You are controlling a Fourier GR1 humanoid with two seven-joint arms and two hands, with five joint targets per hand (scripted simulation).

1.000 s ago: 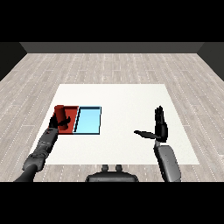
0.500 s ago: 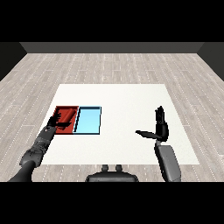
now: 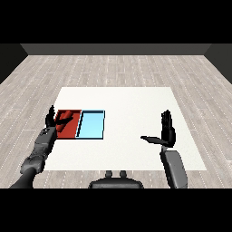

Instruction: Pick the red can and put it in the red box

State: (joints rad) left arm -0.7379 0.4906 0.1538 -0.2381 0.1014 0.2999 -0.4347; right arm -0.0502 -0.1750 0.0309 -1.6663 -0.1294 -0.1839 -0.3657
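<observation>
Head view: at the left of the frame the red tray [image 3: 70, 131] lies on the white table [image 3: 131, 104], touching the light blue tray [image 3: 91, 124] on its right. The red can [image 3: 67, 115] lies inside the red tray, toward its far end, seemingly on its side. The left hand [image 3: 50, 121] hangs at the tray's left edge with fingers spread and straight, holding nothing; whether a fingertip touches the can I cannot tell. The right hand [image 3: 166, 130] stands right of centre, fingers upright and apart, thumb out, empty. By my judgement the placing is done; only drawing the left arm away remains.
</observation>
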